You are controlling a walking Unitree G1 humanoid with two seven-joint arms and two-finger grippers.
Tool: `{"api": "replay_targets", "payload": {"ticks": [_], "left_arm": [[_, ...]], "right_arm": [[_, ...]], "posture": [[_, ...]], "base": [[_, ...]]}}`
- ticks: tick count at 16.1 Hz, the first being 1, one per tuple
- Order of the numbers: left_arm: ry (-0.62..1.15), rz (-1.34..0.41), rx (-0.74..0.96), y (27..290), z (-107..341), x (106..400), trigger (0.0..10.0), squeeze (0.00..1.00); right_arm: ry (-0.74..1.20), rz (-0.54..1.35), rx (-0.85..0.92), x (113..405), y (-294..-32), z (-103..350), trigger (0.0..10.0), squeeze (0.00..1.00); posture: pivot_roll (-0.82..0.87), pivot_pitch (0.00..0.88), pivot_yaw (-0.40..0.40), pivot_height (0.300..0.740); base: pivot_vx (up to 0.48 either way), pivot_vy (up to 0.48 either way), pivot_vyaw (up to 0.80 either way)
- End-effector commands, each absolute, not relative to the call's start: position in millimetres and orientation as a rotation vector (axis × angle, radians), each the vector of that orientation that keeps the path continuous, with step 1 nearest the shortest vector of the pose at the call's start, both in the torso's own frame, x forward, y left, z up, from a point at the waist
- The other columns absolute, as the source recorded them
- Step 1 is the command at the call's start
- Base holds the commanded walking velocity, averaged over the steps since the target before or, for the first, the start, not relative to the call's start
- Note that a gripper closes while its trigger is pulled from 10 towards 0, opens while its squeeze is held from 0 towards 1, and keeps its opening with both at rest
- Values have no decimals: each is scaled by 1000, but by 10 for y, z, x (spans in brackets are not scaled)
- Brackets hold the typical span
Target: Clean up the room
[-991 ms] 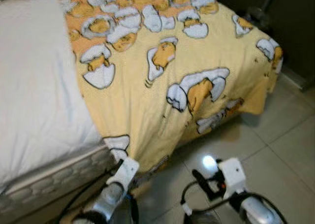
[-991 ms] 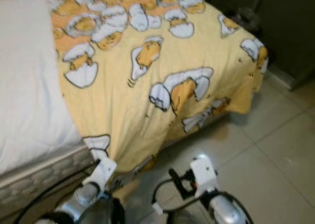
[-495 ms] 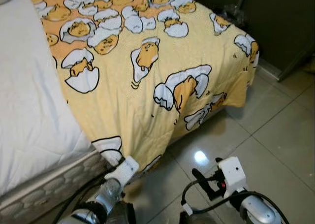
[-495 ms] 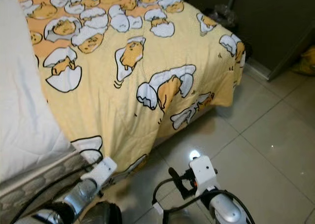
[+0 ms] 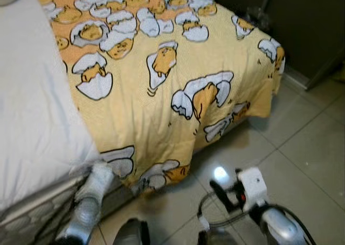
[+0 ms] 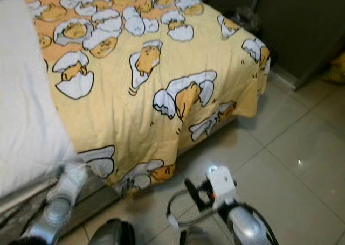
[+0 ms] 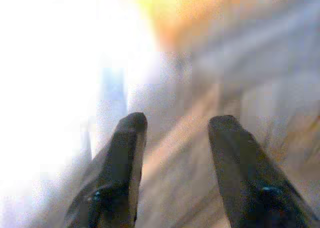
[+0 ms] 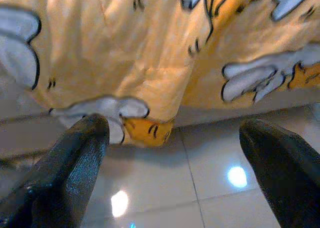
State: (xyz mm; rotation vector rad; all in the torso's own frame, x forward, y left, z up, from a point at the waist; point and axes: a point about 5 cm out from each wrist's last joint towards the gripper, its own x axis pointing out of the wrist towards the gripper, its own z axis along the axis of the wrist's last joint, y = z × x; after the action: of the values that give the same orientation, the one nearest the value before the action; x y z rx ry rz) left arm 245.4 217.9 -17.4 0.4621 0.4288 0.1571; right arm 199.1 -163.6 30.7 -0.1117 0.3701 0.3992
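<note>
At near bed edge: left gripper (image 7: 172, 125) apart, empty, beside blanket (image 5: 161, 94) hem. Right gripper (image 8: 175, 133) apart over floor (image 5: 302, 142). Step judged: bed tidying. Next: pinch hem.

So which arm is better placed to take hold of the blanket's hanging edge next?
Probably left. The left gripper is up at the blanket hem beside the mattress, fingers open. The right gripper hangs open over the floor, farther away.

Glossy tiled floor (image 5: 302, 164) (dark wall (image 5: 312, 24) behind)
</note>
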Motion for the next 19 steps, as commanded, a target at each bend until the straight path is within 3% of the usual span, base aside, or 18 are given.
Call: {"api": "replay_targets", "payload": {"ticks": [1, 2, 5, 7, 10, 15, 19], "left_arm": [[390, 142, 393, 2089, -142, 2478, 10000, 1000], [260, 145, 207, 1886, 100, 2688, 10000, 0], [-20, 145, -58, 1523, 779, 3039, 10000, 0], [-85, 134, -96, 1446, 978, 3079, 10000, 0], [-42, 156, -89, 1542, 873, 3018, 10000, 0], [15, 157, -34, 1598, 858, 3061, 10000, 0], [63, 149, -7, 1588, 807, 3091, 10000, 0]], "right_arm": [[344, 379, -106, 2017, -1665, 336, 10000, 0], [295, 357, -98, 2152, -1645, 387, 10000, 0], [162, 284, -72, 2472, -1603, 611, 10000, 0], [134, 242, -60, 2612, -1604, 685, 10000, 0], [134, 177, -30, 2807, -1647, 669, 10000, 0], [74, 109, -29, 2828, -1718, 699, 10000, 0], [77, 101, -15, 2804, -1686, 634, 10000, 0]], "posture": [[-162, 114, -6, 695], [-141, 78, -7, 695], [-128, 14, -3, 695], [-129, 0, 10, 695], [-126, 0, 22, 695], [-160, 0, 54, 695], [-173, 0, 76, 695]], "base": [[0, 0, 0], [0, 0, 0], [0, 0, 0], [0, 0, 0], [0, -480, 715], [0, -480, 695], [0, 0, 680]]}}
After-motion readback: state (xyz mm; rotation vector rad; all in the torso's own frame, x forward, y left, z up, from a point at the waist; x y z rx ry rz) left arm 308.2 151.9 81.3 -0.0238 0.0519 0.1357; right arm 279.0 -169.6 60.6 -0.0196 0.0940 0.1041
